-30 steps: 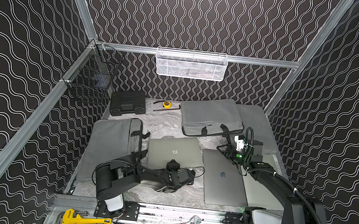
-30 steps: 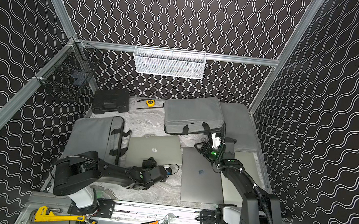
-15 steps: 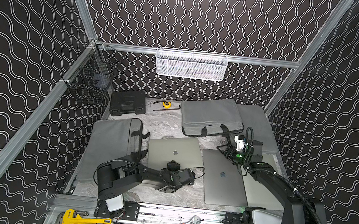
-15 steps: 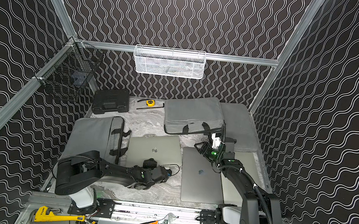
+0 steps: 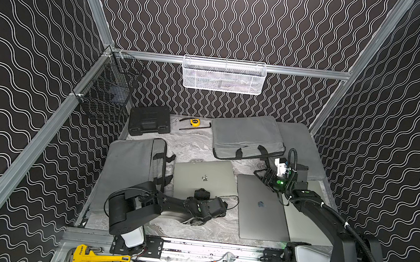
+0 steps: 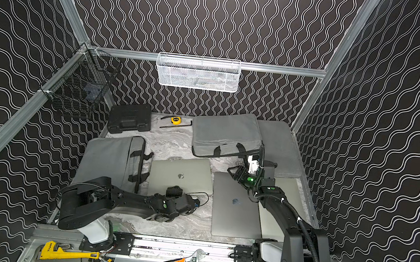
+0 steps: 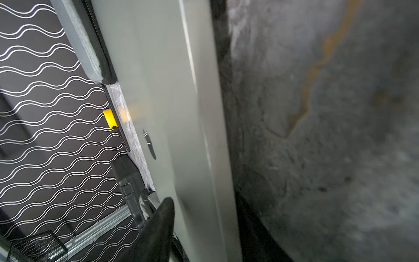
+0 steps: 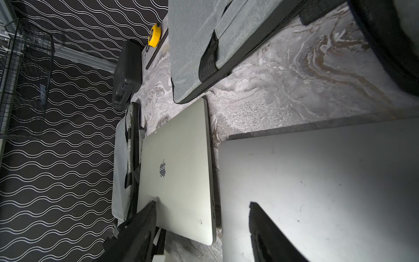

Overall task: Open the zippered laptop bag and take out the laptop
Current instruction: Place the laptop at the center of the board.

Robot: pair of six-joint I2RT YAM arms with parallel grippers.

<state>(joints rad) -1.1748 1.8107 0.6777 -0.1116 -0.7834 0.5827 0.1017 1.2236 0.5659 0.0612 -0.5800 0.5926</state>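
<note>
Hardly anything has shifted since the earlier frames. On the table (image 5: 196, 146), the gray laptop bag (image 5: 130, 171) lies at the left, with the laptop (image 5: 207, 174) out and flat just beside it. A second laptop (image 5: 261, 211) lies near it. The left gripper (image 5: 201, 196) straddles the laptop's near edge; pinching or loose, I cannot tell. The right gripper (image 5: 261, 174) hangs spread by the second laptop's far edge.

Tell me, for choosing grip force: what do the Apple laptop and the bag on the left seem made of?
Laptop: probably aluminium, with a smooth matte silver lid showing a soft sheen.
Bag: grey cloth, matte, seemingly woven and padded, judging by its soft, thick edges.
</note>
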